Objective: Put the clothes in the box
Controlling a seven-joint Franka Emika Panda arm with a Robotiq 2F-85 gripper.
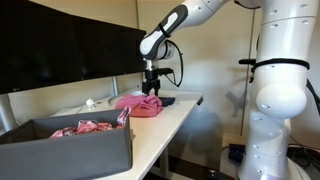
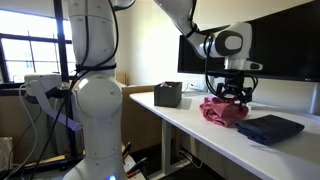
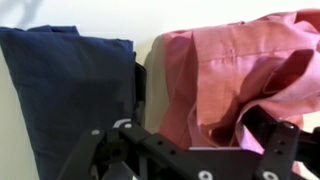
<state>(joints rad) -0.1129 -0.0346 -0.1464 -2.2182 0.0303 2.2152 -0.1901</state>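
Grey box [image 1: 65, 150] sits nearest in an exterior view, its lower edge cut off, with reddish clothes [image 1: 85, 127] bunched inside and hard to make out. Farther along the white table [image 1: 160, 125], a pink shirt [image 1: 140, 105] lies in a crumpled heap with no clear direction, beside a folded navy cloth [image 3: 70, 90]. The gripper [image 1: 151, 90] hangs over the shirt with its fingers spread wide, their tips at the top folds, clasping nothing.

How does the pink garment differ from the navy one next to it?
The pink garment is crumpled into a heap; the navy garment lies flat and folded. The end effector is right over the pink garment, the navy garment off to its side. Both sit on the table, outside the box.
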